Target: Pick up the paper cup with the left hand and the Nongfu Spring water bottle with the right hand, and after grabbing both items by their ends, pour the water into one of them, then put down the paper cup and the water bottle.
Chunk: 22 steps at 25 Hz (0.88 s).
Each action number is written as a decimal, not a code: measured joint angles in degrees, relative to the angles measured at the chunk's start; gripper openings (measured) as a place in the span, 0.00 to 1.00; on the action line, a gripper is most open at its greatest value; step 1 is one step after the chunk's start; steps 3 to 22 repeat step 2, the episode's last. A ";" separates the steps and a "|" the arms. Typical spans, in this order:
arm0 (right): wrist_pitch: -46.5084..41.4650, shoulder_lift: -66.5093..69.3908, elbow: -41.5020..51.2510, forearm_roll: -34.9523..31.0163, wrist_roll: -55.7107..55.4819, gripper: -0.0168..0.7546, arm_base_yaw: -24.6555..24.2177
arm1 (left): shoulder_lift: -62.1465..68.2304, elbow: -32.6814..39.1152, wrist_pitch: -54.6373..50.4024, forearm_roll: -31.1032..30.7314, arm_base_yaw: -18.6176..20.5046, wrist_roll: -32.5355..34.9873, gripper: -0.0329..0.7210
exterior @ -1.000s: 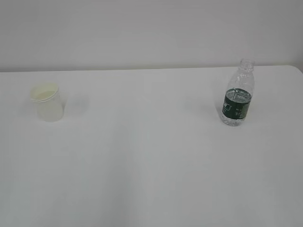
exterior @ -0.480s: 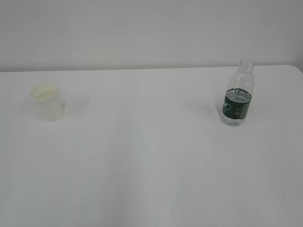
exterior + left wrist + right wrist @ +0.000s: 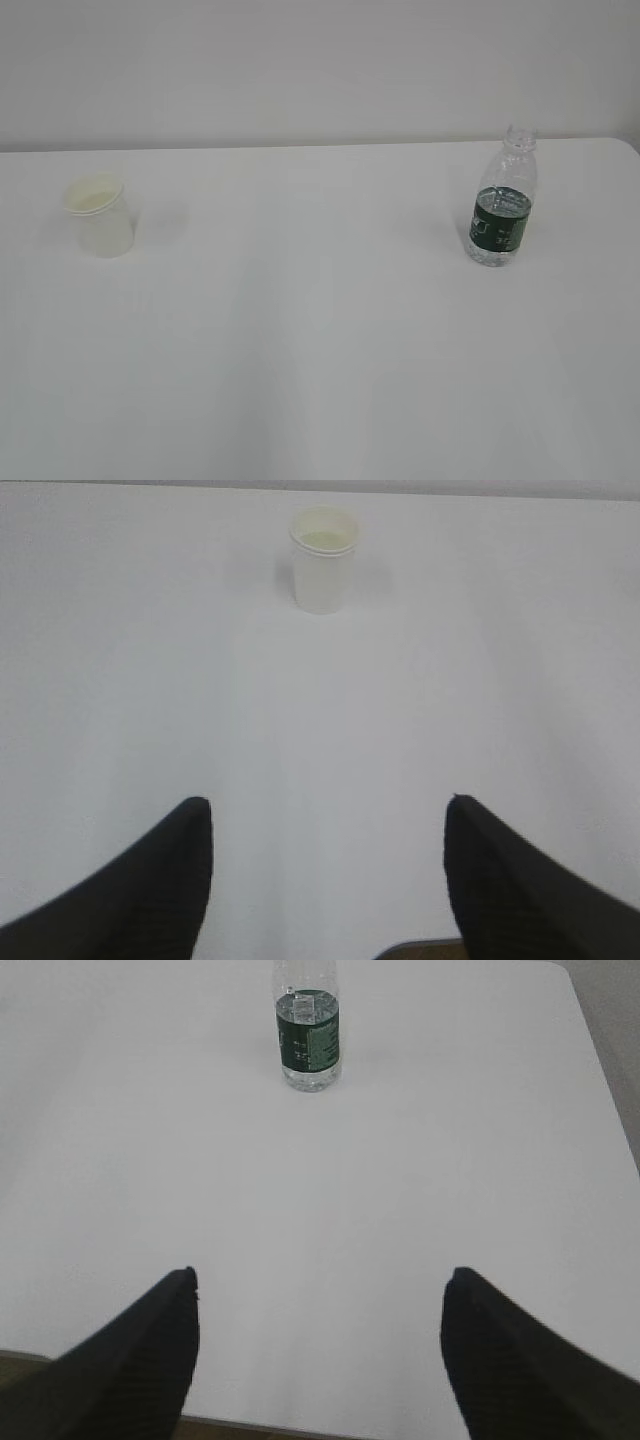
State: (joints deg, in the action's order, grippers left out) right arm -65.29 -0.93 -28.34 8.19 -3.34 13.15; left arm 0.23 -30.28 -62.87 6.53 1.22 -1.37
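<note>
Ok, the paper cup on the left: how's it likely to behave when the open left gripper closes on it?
The paper cup looks thin-walled, so it will probably dent under a hard squeeze. It seems empty and light, so a nudge from one finger could slide or tip it on the smooth table. Its tapered sides may let it slip downward; grip gently near the rim.

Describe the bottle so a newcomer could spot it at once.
On the white table, look toward the right far corner. The bottle stands there upright and alone, far from the cup on the left. It is clear plastic, capless, with a dark green label band; the cup is shorter and off-white.
</note>
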 joint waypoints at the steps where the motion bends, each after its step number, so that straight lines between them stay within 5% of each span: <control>1: 0.00 0.00 0.00 0.00 0.00 0.76 0.00 | 0.00 0.00 0.00 0.00 0.00 0.00 0.73; 22: 0.00 0.00 0.00 0.00 0.00 0.76 0.00 | 0.00 0.00 0.00 0.00 0.00 0.00 0.73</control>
